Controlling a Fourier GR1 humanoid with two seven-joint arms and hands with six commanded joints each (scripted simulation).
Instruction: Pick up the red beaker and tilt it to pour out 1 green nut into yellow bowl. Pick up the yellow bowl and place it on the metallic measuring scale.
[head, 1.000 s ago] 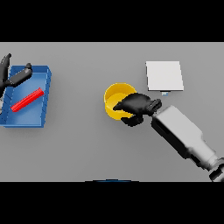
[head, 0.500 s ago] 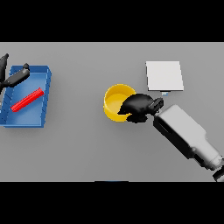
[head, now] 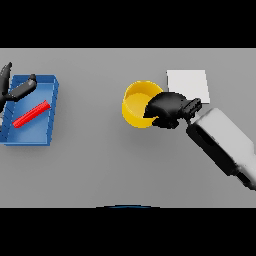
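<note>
Now right robot hand (head: 167,108) grips yellow bowl (head: 136,104) beside scale (head: 187,85); left robot hand (head: 15,89) relaxed over blue tray (head: 50,97).

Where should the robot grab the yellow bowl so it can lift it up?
Probably by the rim on its right side. The yellow bowl stands upright and open on top, so fingers can hook over its thin wall. The right hand is already curled at that right edge, and the measuring scale lies just beyond on the same side, so coming from the right looks best.
</note>
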